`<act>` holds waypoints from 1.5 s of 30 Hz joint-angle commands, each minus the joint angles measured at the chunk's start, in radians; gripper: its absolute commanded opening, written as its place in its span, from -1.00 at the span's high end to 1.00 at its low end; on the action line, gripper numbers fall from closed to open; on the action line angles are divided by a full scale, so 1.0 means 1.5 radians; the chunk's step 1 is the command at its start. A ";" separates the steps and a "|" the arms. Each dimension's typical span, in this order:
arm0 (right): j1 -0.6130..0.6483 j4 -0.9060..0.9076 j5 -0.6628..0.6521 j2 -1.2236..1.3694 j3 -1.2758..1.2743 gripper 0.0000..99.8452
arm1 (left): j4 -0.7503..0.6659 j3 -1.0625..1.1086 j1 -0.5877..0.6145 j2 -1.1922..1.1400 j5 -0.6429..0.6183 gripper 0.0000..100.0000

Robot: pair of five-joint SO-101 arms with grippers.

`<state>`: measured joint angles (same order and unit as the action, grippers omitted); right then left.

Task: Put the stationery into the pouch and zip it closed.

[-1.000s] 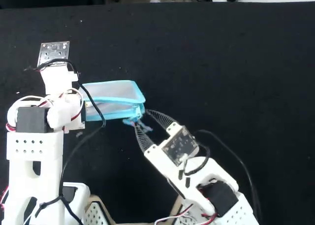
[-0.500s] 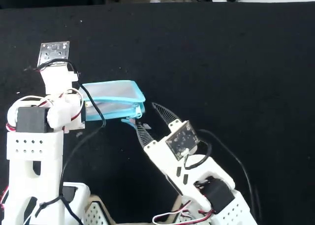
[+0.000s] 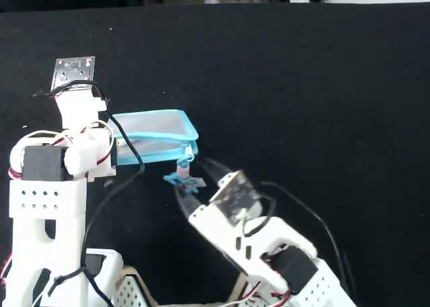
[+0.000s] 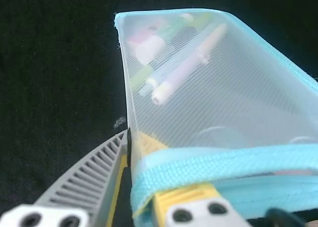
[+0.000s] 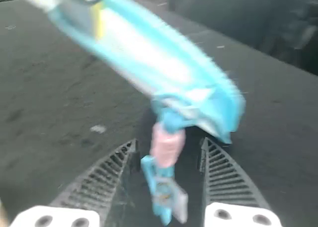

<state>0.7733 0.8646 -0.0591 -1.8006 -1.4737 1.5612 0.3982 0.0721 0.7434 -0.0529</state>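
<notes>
A translucent pouch [image 3: 156,134] with teal trim is held off the black table, its zipper edge [image 4: 218,163] nearest the left wrist camera. Pens and markers [image 4: 179,73] lie inside it. My left gripper [image 4: 130,137] is shut on the pouch's end, a grey finger [image 4: 92,185] on one side and a yellow pad on the other. A pink and blue zipper pull [image 5: 164,173] dangles from the pouch's other corner. My right gripper [image 5: 168,143] is open, and the zipper pull [image 3: 183,175] hangs between its fingers [image 5: 105,176] without being pinched.
The black table [image 3: 316,85] stretches wide to the right and back of the pouch. A small metal plate [image 3: 72,70] sits at the back left, mounted on the left arm. Both arm bases crowd the near edge.
My right gripper has swung left and closer under the pouch's corner. The zipper pull now hangs lower, away from the pouch. The left arm and pouch have stayed put.
</notes>
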 commanded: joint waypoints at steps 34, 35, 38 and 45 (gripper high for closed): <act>-0.069 -0.173 0.084 -0.090 -0.035 0.63 | 0.004 0.004 0.006 -0.004 -0.002 0.94; -0.071 -0.173 0.084 -0.090 -0.034 0.62 | 0.004 0.004 0.006 -0.004 -0.002 0.94; -0.069 -0.173 0.084 -0.090 -0.032 0.62 | 0.004 0.004 0.006 -0.004 -0.002 0.94; -0.069 -0.150 0.084 -0.091 -0.005 0.62 | 0.004 0.004 0.006 -0.004 -0.002 0.94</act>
<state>0.6859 0.6038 0.0575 -1.8006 -1.5842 1.5612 0.3982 0.0721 0.7434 -0.0529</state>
